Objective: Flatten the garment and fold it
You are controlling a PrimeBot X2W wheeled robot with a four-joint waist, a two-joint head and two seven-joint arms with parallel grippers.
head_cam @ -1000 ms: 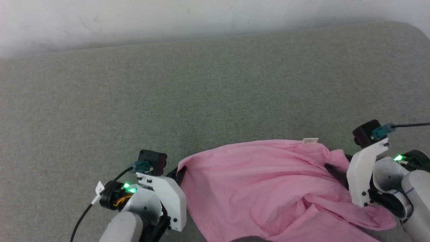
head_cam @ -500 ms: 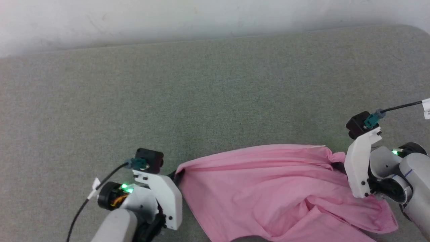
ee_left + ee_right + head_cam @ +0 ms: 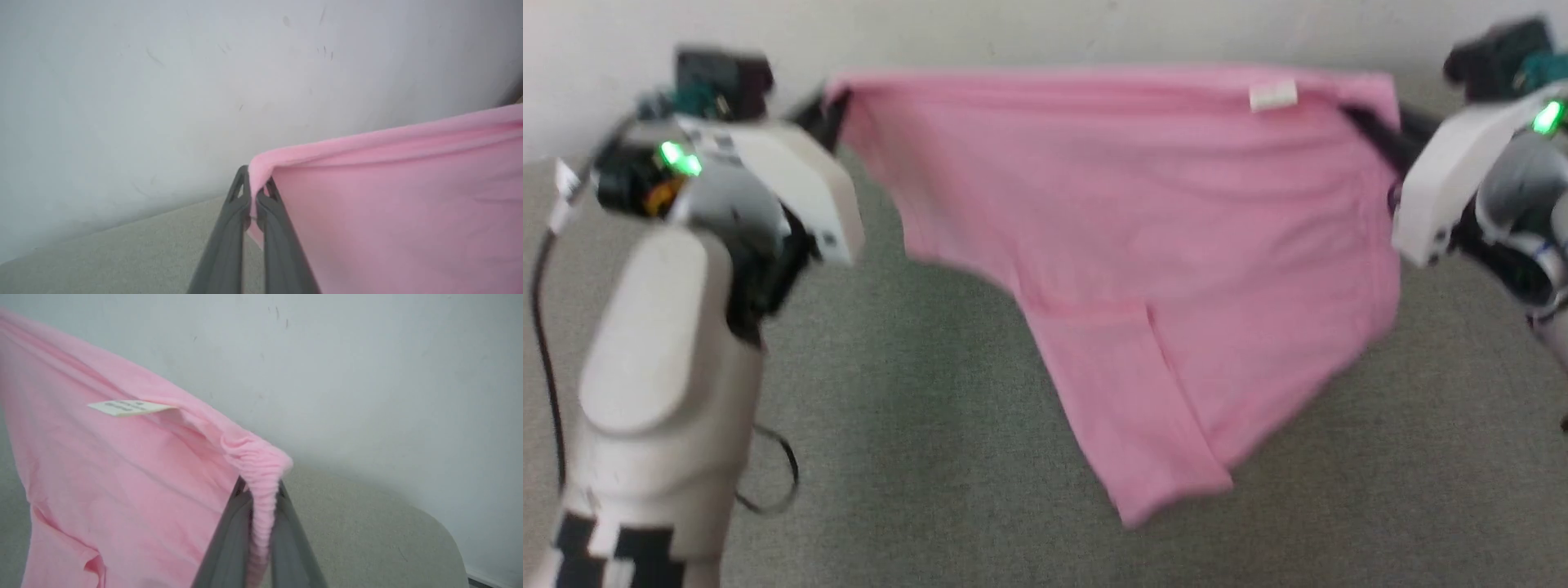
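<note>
Your two claws, left gripper and right gripper, each clamp a corner of one pink garment, hanging smooth, one white label.

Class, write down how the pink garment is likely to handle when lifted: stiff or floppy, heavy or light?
Probably floppy: the garment hangs slack below the left gripper and right gripper. Likely light: two pinches at its top corners carry it. May crease: its gathered edge bunches in the grip.
</note>
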